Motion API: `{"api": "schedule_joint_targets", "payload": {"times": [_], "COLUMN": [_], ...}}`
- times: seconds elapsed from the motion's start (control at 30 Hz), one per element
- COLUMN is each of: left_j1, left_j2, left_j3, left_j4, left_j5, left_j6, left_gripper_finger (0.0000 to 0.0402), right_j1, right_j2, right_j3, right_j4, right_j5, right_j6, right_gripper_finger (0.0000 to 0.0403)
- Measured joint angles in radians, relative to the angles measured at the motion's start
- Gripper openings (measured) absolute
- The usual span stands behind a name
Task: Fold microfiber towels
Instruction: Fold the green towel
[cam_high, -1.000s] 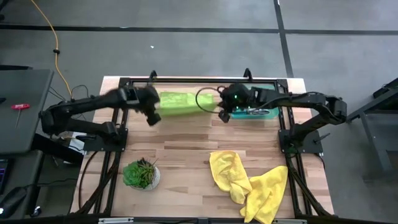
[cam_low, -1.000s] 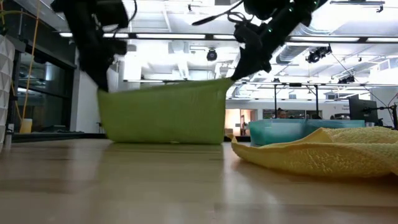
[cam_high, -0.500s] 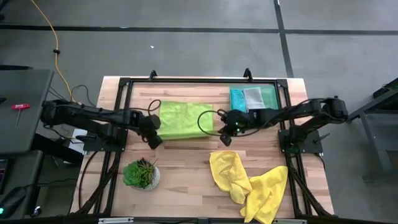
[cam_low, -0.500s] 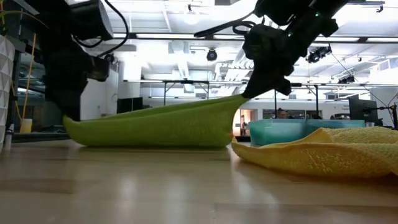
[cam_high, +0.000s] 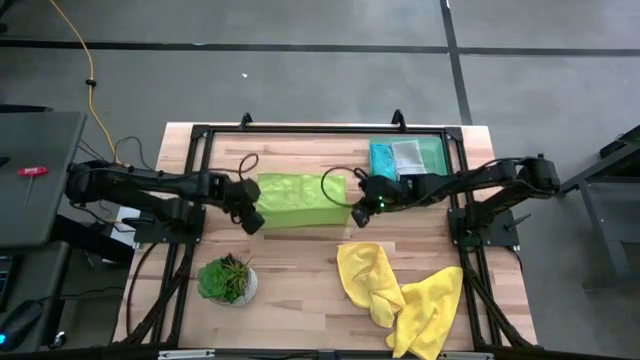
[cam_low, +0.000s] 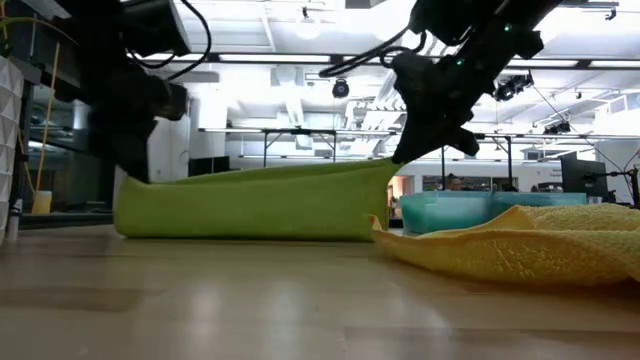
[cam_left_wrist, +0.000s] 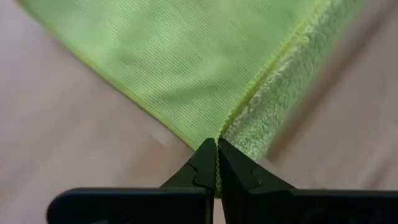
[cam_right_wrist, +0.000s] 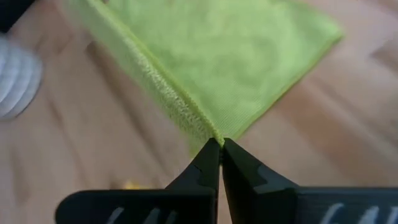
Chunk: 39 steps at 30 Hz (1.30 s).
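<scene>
folding the lime green towel (cam_high: 298, 192) in half — left gripper (cam_high: 250, 215) and right gripper (cam_high: 362, 212) each have fingers pinched tight on a corner — next, judging by this, lower and release on the desk (cam_high: 300, 265).

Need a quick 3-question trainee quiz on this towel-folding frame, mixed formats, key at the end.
1. True or false: both grippers are shut on the lime green towel.
2. Which lies nearest the table's front edge? A) potted plant B) yellow towels C) teal tray
3. Fill in: the left gripper pinches the green towel's ____.

Key: 1 true (right gripper too); 2 B; 3 corner.
</scene>
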Motion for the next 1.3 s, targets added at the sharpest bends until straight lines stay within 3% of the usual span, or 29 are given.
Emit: {"api": "schedule_joint_targets", "payload": {"times": [0.23, 0.5, 0.7, 0.97, 1.3], "left_j1": [0.169, 0.277, 0.306, 0.306, 0.305], "left_j2": [0.000, 0.002, 0.005, 0.010, 0.010], "left_j3": [0.010, 0.010, 0.010, -0.025, -0.096], "left_j4": [0.023, 0.111, 0.154, 0.243, 0.323], "left_j5": [-0.117, -0.176, -0.189, -0.282, -0.327], "left_j6": [0.132, 0.225, 0.241, 0.244, 0.225], "left_gripper_finger": [0.0000, 0.0000, 0.0000, 0.0000, 0.0000], "right_j1": [-0.051, -0.063, -0.078, -0.124, -0.167], "right_j2": [0.023, 0.164, 0.182, 0.182, 0.185], "right_j3": [0.000, -0.001, -0.001, -0.001, 0.001], "right_j4": [0.061, 0.166, 0.175, 0.195, 0.210], "right_j5": [0.058, 0.115, 0.183, 0.182, 0.175], "right_j6": [0.000, 0.026, 0.079, 0.087, 0.086], "right_gripper_finger": [0.0000, 0.0000, 0.0000, 0.0000, 0.0000]}}
